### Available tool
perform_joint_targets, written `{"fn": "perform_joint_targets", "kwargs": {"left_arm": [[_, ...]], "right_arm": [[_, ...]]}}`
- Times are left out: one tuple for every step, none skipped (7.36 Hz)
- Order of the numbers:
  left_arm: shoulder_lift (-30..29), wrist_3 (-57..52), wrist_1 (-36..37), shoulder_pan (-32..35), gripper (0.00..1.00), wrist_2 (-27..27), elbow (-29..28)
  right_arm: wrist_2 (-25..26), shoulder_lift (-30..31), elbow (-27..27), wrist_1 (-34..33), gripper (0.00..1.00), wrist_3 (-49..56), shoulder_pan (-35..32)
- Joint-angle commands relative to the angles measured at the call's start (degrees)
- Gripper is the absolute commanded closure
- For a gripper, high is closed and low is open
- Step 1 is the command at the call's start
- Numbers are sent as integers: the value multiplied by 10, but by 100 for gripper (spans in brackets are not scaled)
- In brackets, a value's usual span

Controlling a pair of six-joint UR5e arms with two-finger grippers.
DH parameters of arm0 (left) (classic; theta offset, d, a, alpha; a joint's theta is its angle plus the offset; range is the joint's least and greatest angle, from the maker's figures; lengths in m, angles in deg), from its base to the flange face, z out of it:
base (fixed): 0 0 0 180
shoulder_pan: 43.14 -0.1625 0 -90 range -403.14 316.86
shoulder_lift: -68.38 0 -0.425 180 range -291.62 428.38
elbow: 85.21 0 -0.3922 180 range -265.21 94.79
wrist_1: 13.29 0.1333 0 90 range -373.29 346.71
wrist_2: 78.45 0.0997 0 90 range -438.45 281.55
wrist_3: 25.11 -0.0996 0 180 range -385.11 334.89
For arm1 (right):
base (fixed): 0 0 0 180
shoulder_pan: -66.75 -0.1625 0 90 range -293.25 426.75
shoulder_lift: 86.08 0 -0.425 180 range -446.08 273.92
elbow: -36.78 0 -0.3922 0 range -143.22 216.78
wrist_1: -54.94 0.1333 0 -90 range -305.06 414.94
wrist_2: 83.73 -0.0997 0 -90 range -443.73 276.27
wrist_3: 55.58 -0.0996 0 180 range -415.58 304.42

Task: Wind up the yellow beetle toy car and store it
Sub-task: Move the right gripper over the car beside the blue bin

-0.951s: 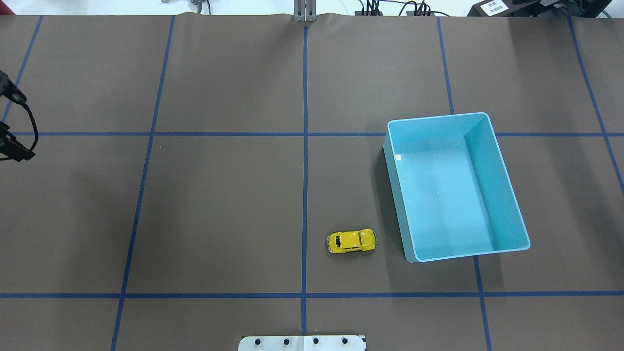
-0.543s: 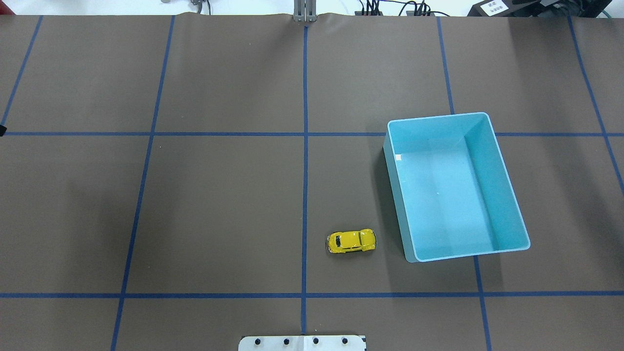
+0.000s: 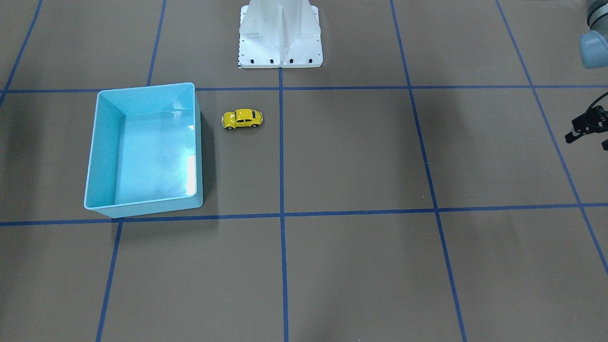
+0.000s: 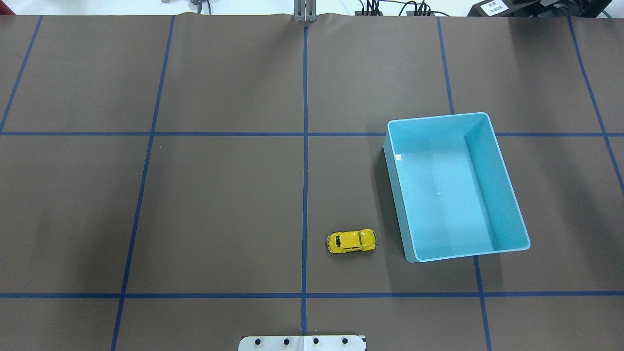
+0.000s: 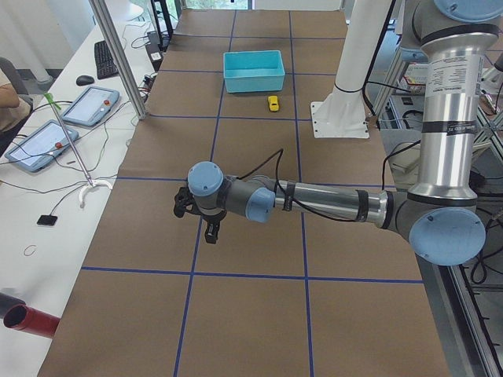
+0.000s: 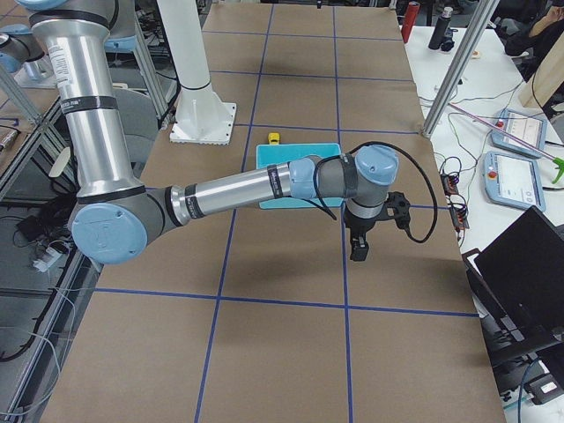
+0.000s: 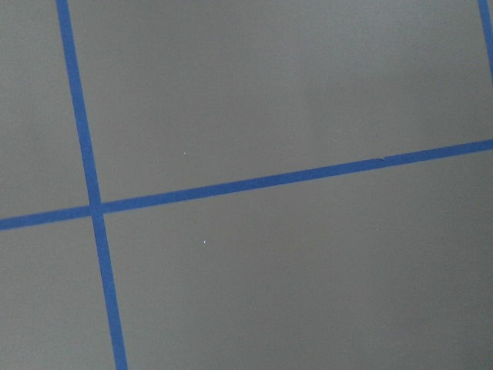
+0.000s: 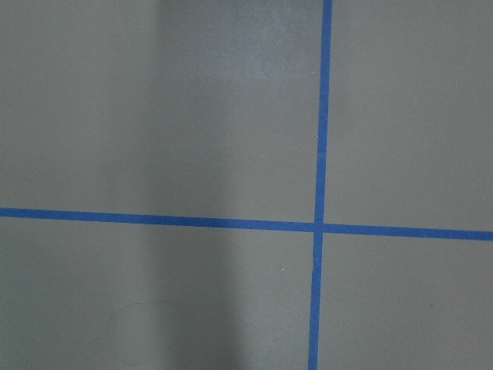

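Position of the yellow beetle toy car: upright on its wheels on the brown table, between the centre blue tape line and the light blue bin. The car is near the bin's corner closest to the robot base, does not touch the bin and is outside it. Its long axis lies across the table, towards the bin's side wall.

Left gripper: points down above the table, well apart from the car, at the table's left end. Its jaws are wide apart.

Right gripper: points down above the table beyond the bin, at the right end. Its jaws are wide apart.

Both wrist cameras show only table surface and crossing tape lines
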Motion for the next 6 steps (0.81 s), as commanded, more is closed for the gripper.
{"fn": "perform_joint_targets", "kwargs": {"left_arm": [[39, -25, 0, 60, 0, -1, 10], [46, -83, 1, 66, 0, 14, 6], [49, -98, 1, 75, 0, 35, 6], [55, -110, 1, 74, 0, 48, 5], [55, -135, 15, 70, 0, 51, 5], [55, -137, 57, 74, 0, 51, 12]], "right_arm": [[60, -92, 3, -100, 0, -16, 63], [57, -117, 24, -158, 0, -18, 61], [51, -118, 58, -173, 0, -20, 69], [15, -118, 99, -170, 0, -19, 79], [13, -112, 158, -168, 0, -19, 118], [9, -119, 205, -167, 0, -22, 165]]}}
